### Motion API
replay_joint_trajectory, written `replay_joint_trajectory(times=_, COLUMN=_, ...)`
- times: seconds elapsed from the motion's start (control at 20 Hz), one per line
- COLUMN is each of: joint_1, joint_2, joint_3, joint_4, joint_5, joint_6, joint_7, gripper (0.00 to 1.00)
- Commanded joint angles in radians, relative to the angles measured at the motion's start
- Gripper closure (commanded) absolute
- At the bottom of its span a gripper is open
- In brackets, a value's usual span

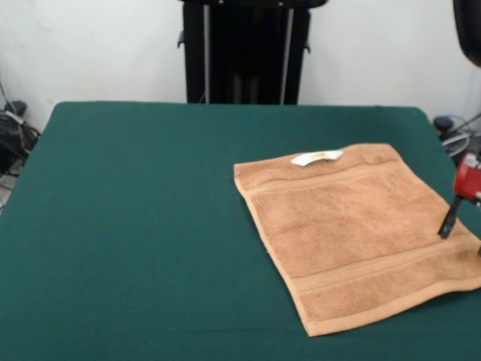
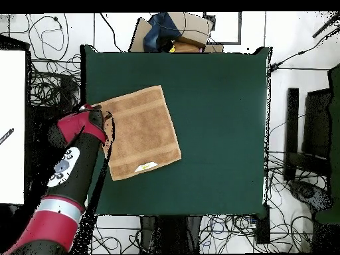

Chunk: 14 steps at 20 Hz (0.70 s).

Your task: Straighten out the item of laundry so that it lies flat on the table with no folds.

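The peach-orange towel [image 1: 346,226] lies spread out on the right part of the dark green table [image 1: 135,210], turned a little askew. Its white label [image 1: 317,157] shows at the far edge. I see no folds in it. My gripper [image 1: 451,218] comes in at the picture's right edge and is low at the towel's right edge; I cannot tell whether it touches the cloth. In the overhead view the towel [image 2: 141,131] lies at the table's [image 2: 219,119] left side, and the gripper [image 2: 105,119] is at the towel's left edge.
The black pedestal [image 1: 244,53] stands behind the table's far edge. Cables [image 1: 15,131] lie on the floor at the left. Overhead, a cardboard box [image 2: 186,30] sits beyond the table and a white surface [image 2: 12,126] is at the left.
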Motion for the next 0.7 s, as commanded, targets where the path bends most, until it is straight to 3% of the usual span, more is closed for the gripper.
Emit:
replay_joint_trajectory(times=0.05, joint_1=0.015, joint_2=-0.077, joint_3=0.089, joint_4=0.158, joint_5=-0.085, joint_6=0.158, joint_7=-0.074, gripper=0.00)
replay_joint_trajectory(times=0.35, joint_1=-0.009, joint_2=-0.106, joint_3=0.095, joint_4=0.203, joint_5=-0.136, joint_6=0.175, joint_7=-0.090, gripper=0.00)
replay_joint_trajectory(times=0.7, joint_1=-0.052, joint_2=-0.185, joint_3=0.128, joint_4=0.332, joint_5=-0.220, joint_6=0.111, joint_7=-0.133, gripper=0.00)
